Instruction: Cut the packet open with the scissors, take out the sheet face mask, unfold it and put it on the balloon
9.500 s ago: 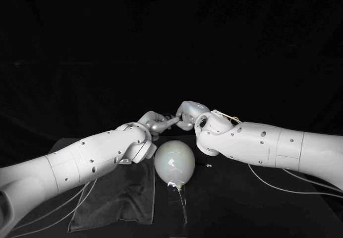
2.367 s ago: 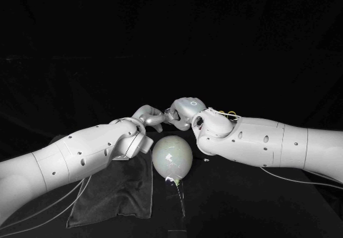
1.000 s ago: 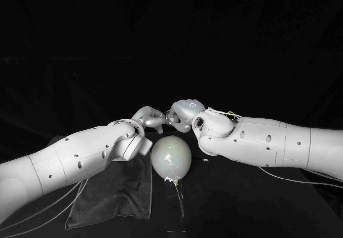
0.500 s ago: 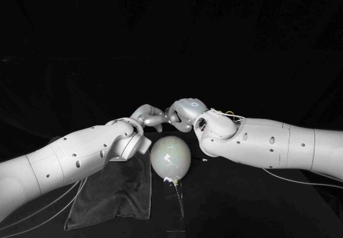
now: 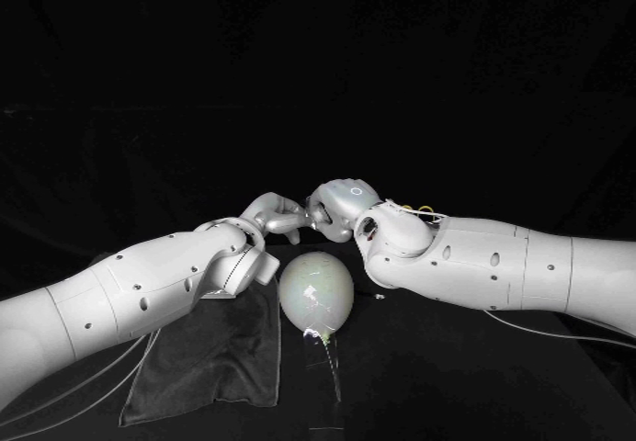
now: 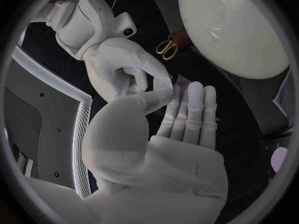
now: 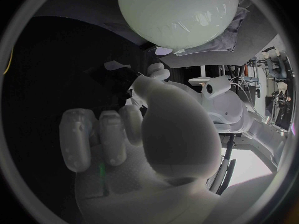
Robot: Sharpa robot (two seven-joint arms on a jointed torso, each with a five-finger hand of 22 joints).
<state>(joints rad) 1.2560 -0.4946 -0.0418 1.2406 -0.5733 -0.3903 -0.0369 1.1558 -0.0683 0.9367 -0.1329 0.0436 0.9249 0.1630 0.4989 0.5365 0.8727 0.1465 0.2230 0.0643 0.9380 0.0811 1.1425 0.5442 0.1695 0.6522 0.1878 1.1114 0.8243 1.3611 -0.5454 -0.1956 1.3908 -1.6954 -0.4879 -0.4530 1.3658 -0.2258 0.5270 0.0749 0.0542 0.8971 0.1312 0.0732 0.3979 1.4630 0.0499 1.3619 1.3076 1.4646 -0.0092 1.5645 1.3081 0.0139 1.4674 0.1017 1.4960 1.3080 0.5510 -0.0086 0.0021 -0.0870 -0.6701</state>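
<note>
Near the table's (image 5: 444, 372) far edge my left hand (image 5: 276, 217) and right hand (image 5: 335, 208) meet; whether pinching anything, I cannot tell. Likely unfolding; next, drape the balloon (image 5: 317, 289).

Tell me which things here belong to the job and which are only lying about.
Job:
- balloon
- scissors
- left hand and right hand, close together beyond the balloon; I cannot tell whether they hold anything

Lying about:
- dark cloth beside the balloon
- small pale bit near the balloon
</note>
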